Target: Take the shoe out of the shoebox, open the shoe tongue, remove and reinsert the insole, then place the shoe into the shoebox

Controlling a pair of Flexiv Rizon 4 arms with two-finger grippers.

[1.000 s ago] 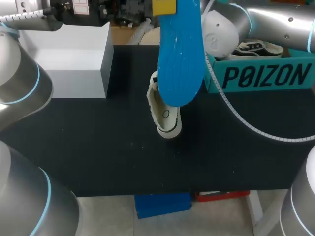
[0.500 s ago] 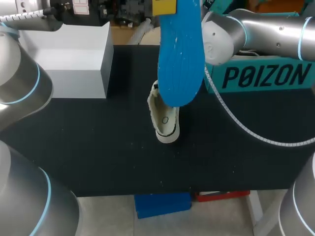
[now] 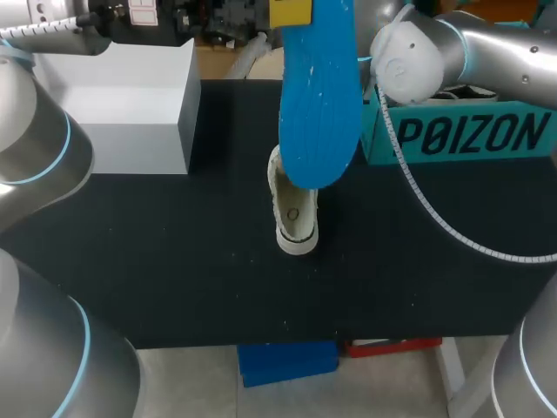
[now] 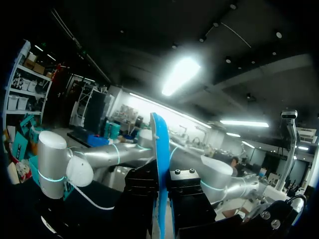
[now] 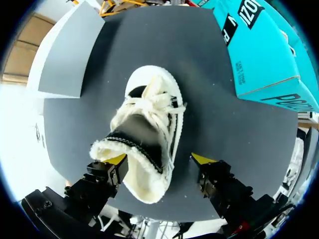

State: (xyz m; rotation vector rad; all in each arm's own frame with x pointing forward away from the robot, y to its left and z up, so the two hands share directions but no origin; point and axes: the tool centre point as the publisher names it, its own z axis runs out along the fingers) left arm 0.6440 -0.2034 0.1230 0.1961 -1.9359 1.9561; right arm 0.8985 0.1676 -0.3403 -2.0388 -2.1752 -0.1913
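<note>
Shoe [image 3: 294, 213] [image 5: 144, 129]: cream-white, outside the box, on the black table [image 3: 174, 261]. It lies between the white box [image 3: 130, 100] and the teal shoebox [image 3: 461, 131], touching neither. In the head view its heel points to the near edge and its front is hidden behind the insole.

Insole [image 3: 320, 96] [image 4: 160, 174]: blue, held upright in the air above the shoe. We see it edge-on in the left wrist view.

Left gripper [image 4: 160, 184]: its fingers are pressed on the insole from both sides.

Right gripper [image 5: 159, 160]: jaws spread wide, straddling the shoe's heel. In the right wrist view we look down into the shoe's opening, laces and toe ahead. One yellow fingertip [image 5: 115, 159] sits at the fleecy collar; we cannot tell if it touches. The other stands apart from the shoe.

Our right arm [image 3: 409, 65] comes in over the shoebox.
</note>
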